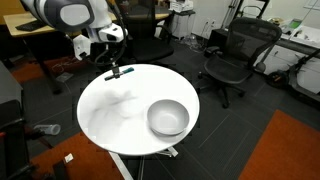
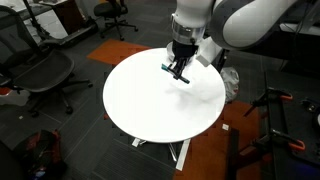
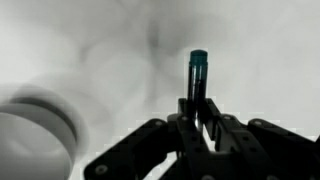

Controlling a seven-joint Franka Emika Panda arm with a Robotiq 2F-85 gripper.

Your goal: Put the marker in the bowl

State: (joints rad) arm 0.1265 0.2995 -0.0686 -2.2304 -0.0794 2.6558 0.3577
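While your hand [image 1: 118,71] hangs over the round white counter [image 1: 105,115] near its rim, its fingers are clamped on the marker [image 3: 197,75]. In the wrist view you see the dark blue stick reaching out past the two black fingers [image 3: 186,112], teal end foremost, pinched between them by its lower part. In an exterior view the marker [image 2: 168,68] lies roughly crosswise in your grip, its light end poking out to one side, clear of the counter top, with a faint shadow beneath the hand. The bowl [image 1: 168,118] sits on the counter, well apart from your hand, toward the opposite side of the top. In the wrist view the bowl [image 3: 35,130] shows only as a blurred pale curve at the lower left. Black office chairs [image 1: 232,55] stand on the dark floor beyond the counter.
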